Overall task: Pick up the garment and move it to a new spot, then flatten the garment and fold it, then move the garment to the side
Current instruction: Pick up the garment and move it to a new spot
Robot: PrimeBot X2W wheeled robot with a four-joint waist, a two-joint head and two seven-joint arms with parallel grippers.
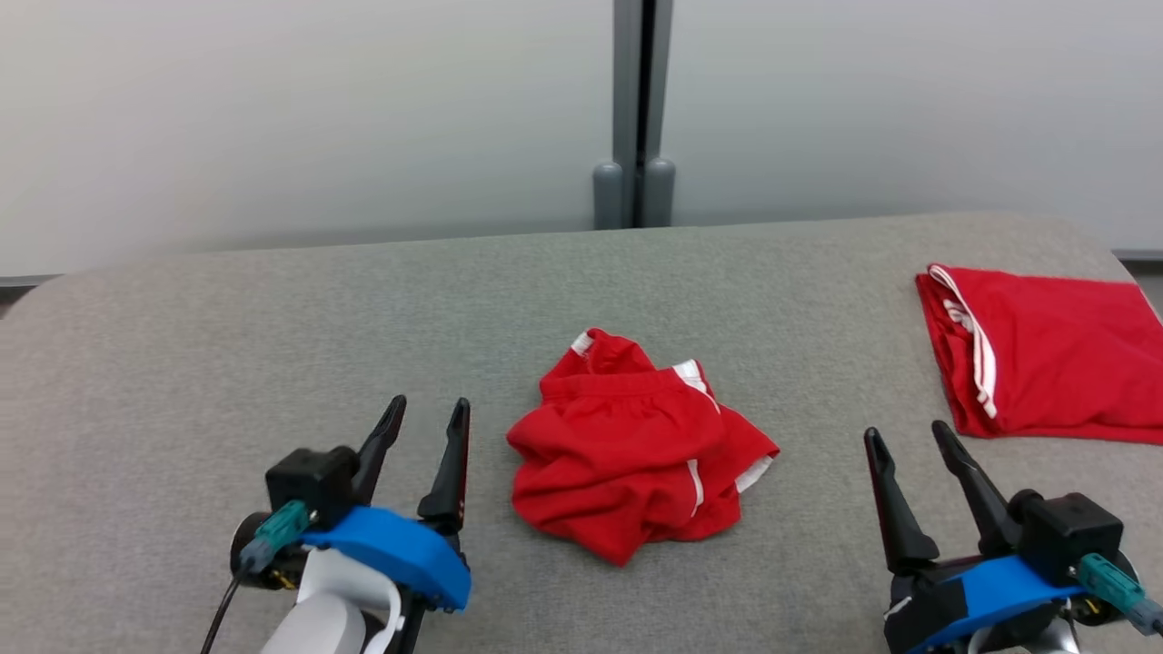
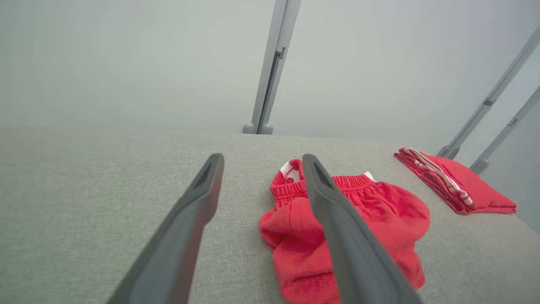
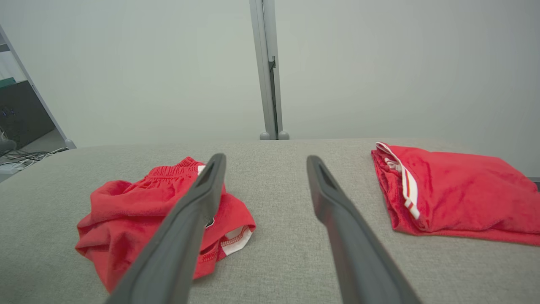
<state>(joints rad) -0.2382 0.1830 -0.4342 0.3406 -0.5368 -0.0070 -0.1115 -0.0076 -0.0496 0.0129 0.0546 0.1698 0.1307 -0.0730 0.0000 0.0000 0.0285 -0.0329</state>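
A crumpled red garment with white trim lies in a heap at the middle of the grey table; it also shows as the garment in the left wrist view and the garment in the right wrist view. To its left my left gripper stands open and empty, apart from the cloth. At the lower right my right gripper is open as well, holding nothing. In each wrist view, my own fingers and fingers spread wide over the grey surface.
A second red garment, folded with white stripes, lies at the table's right edge; it appears again as the folded garment. The grey padded table ends at a pale wall with a grey post behind.
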